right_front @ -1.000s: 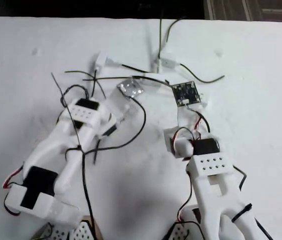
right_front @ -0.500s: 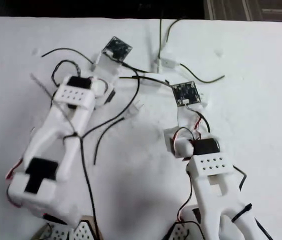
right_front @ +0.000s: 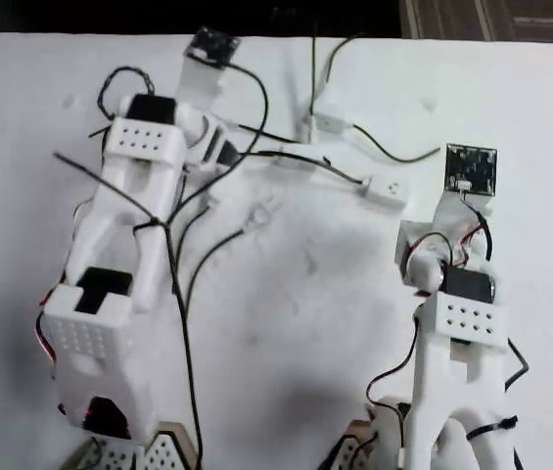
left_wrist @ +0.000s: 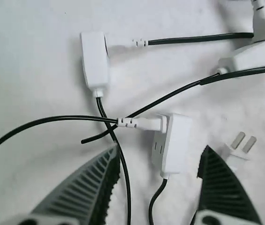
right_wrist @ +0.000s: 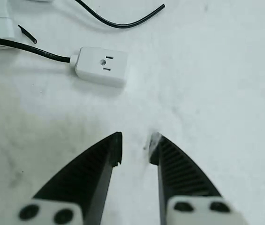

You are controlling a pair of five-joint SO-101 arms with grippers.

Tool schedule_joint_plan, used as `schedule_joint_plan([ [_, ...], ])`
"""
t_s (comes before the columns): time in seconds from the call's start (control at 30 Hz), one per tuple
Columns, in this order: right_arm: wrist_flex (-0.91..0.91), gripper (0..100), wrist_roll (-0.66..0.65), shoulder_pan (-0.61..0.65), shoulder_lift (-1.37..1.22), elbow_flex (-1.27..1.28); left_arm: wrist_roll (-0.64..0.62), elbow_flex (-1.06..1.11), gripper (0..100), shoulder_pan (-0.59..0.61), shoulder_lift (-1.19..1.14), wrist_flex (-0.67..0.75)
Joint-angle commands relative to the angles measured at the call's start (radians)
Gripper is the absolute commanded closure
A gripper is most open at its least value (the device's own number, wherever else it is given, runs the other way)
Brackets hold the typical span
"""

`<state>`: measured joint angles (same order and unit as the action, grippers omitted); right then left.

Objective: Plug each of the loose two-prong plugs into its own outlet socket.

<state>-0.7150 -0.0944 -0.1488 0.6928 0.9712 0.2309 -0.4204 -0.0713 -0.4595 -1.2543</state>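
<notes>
1. Over the table (right_front: 286,323), high view: your left arm (right_front: 139,176) stands at the left, wrist near the far edge; your right arm (right_front: 457,323) stands by the right edge. An outlet socket (right_front: 386,188) lies between them, nearer the right arm; a loose plug (right_front: 261,211) lies mid-table.
2. Left wrist view: your left gripper (left_wrist: 160,151) has jaws wide apart, empty. A socket block (left_wrist: 174,136) shows between them; a two-prong plug (left_wrist: 240,144), prongs bare, lies just beside one finger.
3. Right wrist view: your right gripper (right_wrist: 135,143) has jaws slightly apart, empty. The outlet socket (right_wrist: 102,65) lies ahead, apart from them, slots visible.
</notes>
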Motion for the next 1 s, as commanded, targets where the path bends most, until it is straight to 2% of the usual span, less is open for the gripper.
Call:
schedule_joint_plan([
  [0.0,0.019,90.0,-0.002,-0.005,-0.001,-0.046,-0.008,-0.129,72,0.015,0.016,-0.115],
  [0.2,0.013,88.9,-0.002,0.007,-0.004,-0.057,-0.017,-0.279,73,0.065,0.016,-0.325],
  [0.33,-0.077,76.5,-0.012,0.018,-0.013,-0.138,-0.049,-0.344,73,0.128,0.016,-0.402],
  [0.4,-0.165,70.0,-0.026,0.064,-0.015,-0.204,-0.051,-0.359,73,0.16,0.016,-0.42],
  [0.47,-0.255,66.7,-0.106,0.133,-0.041,-0.269,-0.049,-0.368,73,0.183,0.016,-0.44],
  [0.6,-0.358,66.5,-0.265,0.226,-0.182,-0.397,-0.04,-0.368,73,0.211,0.018,-0.446],
  [0.97,-0.377,66.5,-0.562,0.183,-0.845,-0.888,-0.008,-0.35,73,0.213,0.071,-0.494],
])
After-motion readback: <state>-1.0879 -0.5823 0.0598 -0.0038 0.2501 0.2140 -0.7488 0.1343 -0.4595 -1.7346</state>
